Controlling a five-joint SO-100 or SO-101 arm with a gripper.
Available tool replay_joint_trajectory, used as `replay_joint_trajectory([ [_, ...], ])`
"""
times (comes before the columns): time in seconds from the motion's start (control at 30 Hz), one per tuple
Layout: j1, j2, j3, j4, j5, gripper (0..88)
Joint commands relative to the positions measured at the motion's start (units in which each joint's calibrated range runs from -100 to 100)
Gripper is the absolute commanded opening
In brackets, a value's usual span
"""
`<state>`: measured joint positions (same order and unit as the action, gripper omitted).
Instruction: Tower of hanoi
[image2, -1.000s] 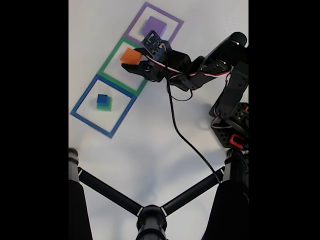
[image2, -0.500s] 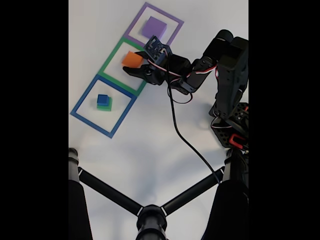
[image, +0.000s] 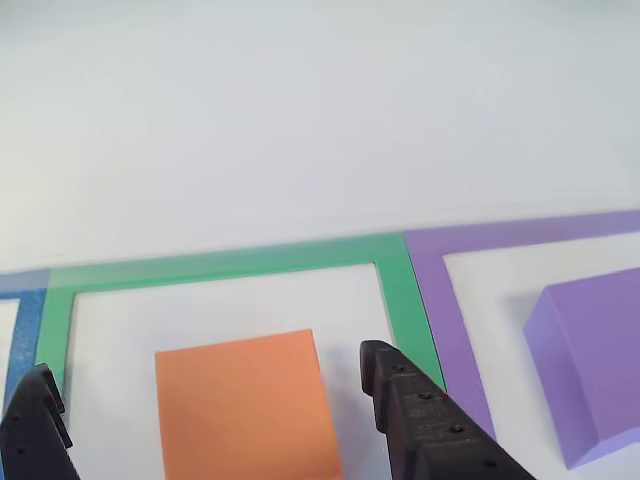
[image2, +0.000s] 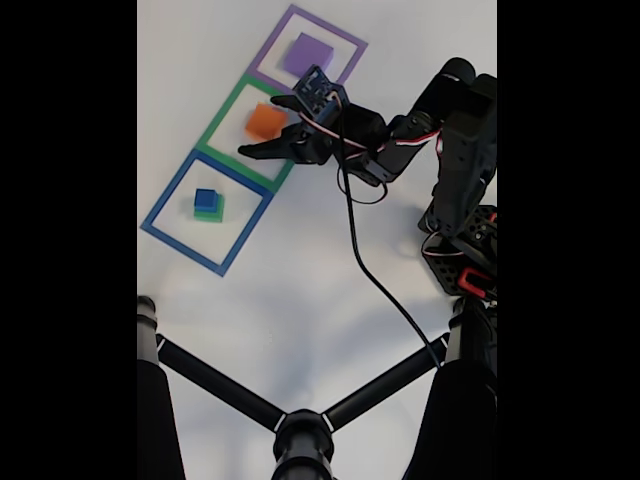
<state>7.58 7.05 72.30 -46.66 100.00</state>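
The orange block (image2: 265, 121) lies flat inside the green tape square (image2: 222, 148). My gripper (image2: 258, 125) is open, with one finger on each side of the block and a gap on both sides. In the other view the orange block (image: 245, 405) sits between the two black fingertips (image: 395, 385) of the gripper (image: 205, 365). The purple block (image2: 307, 53) (image: 590, 350) rests in the purple tape square (image2: 345, 45). The blue block (image2: 206, 198) sits on top of the green block (image2: 211, 214) in the blue tape square (image2: 160, 230).
Black tripod legs (image2: 300, 430) spread across the bottom of the fixed view. A black cable (image2: 370, 270) trails from the arm over the white table. The arm's base (image2: 465, 250) stands at the right.
The gripper brought the orange block slightly down into the green square, then its jaws spread apart and let go of it. The other blocks have not moved.
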Motion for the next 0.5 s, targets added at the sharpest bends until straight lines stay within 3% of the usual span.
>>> replay_joint_trajectory([
  [0.0, 0.3, -19.2, 1.3, 14.2, 0.0, 35.7],
  [0.13, 0.5, -38.5, -1.5, 39.3, 0.0, 31.3],
  [0.27, -0.1, -51.5, -13.6, 71.2, 0.0, 19.9],
  [0.4, -1.8, -56.1, -29.1, 96.6, 0.0, 2.6],
  [0.47, -2.9, -57.0, -36.7, 106.3, 0.0, 0.1],
])
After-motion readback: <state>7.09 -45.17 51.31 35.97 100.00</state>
